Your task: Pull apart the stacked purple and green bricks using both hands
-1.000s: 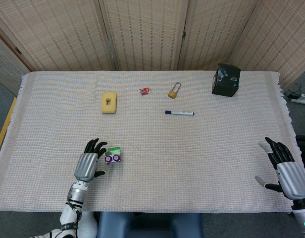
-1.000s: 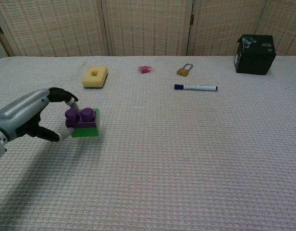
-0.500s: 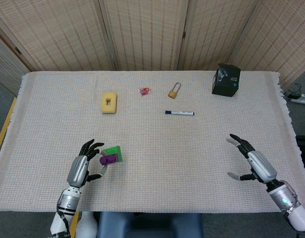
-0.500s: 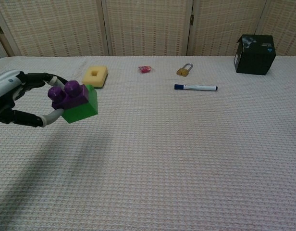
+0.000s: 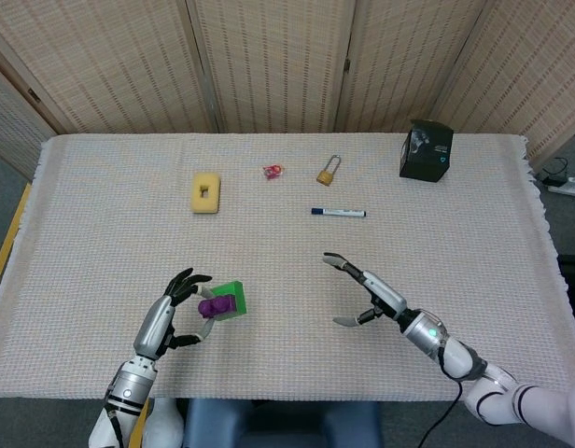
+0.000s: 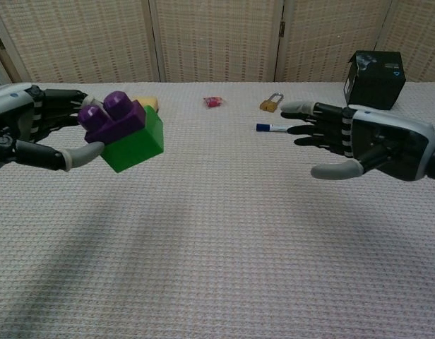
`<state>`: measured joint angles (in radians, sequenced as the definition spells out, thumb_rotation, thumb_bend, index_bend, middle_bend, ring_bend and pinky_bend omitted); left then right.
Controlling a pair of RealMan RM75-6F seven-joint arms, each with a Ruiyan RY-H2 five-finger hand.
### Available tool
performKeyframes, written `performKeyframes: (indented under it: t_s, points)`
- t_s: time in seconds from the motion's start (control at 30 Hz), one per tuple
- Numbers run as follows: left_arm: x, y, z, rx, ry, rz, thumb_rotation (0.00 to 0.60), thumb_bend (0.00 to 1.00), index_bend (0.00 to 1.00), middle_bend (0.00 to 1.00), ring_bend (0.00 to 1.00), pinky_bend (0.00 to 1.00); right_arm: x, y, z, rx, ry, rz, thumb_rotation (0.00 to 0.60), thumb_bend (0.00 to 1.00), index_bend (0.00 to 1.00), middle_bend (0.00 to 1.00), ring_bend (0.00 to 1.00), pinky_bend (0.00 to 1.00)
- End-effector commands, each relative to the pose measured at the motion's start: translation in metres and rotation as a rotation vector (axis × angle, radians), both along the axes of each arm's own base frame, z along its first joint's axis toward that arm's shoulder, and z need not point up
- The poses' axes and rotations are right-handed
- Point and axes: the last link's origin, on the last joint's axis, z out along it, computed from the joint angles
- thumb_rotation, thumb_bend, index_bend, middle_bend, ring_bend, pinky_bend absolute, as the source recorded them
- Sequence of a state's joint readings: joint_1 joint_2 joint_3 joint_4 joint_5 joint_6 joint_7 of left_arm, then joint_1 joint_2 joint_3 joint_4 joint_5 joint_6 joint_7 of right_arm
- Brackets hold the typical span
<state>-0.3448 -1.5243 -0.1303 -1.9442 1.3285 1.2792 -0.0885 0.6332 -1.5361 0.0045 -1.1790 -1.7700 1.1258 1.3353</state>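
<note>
Currently left hand [image 6: 27, 131] fingers [image 6: 80, 153] grasp the stacked purple brick [image 6: 113, 116] and green brick [image 6: 135, 143], lifted off the bench [image 6: 224, 233], tilted. Right hand [image 6: 369, 141] released, fingers [image 6: 313, 109] spread, holding nothing, well apart from the stack, which lies straight across from its fingertips; nothing stands between. Beyond the fingers: blue marker [image 6: 274, 128], brass padlock [image 6: 272, 102], yellow sponge [image 5: 205, 191], black box [image 6: 375, 79].
</note>
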Motion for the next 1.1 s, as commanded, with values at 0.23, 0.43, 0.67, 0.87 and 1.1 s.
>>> performKeyframes:
  t_s: [0.23, 0.43, 0.67, 0.87, 1.1]
  points:
    - [0.007, -0.001, -0.007, -0.007, 0.015, -0.013, 0.600, 0.62, 0.82, 0.25, 0.01, 0.00, 0.039, 0.000, -0.026, 0.038, -0.153, 0.015, 0.600, 0.25, 0.00, 0.00, 0.00, 0.00]
    - [0.011, -0.002, -0.013, -0.011, 0.014, -0.023, 0.600, 0.62, 0.82, 0.25, 0.01, 0.00, 0.047, 0.009, -0.046, 0.078, -0.187, 0.016, 0.600, 0.25, 0.00, 0.00, 0.00, 0.00]
    - [0.020, -0.002, -0.017, -0.011, 0.009, -0.038, 0.600, 0.62, 0.82, 0.25, 0.01, 0.00, 0.055, 0.016, -0.068, 0.132, -0.235, 0.011, 0.600, 0.25, 0.00, 0.00, 0.00, 0.00]
    - [0.023, -0.003, -0.021, -0.031, -0.005, -0.042, 0.600, 0.62, 0.82, 0.25, 0.01, 0.00, 0.070, 0.014, -0.072, 0.138, -0.304, 0.021, 0.600, 0.25, 0.00, 0.00, 0.00, 0.00]
    - [0.029, -0.008, -0.027, -0.049, -0.003, -0.067, 0.600, 0.62, 0.82, 0.25, 0.01, 0.00, 0.082, 0.013, -0.077, 0.153, -0.305, 0.013, 0.600, 0.25, 0.00, 0.00, 0.00, 0.00]
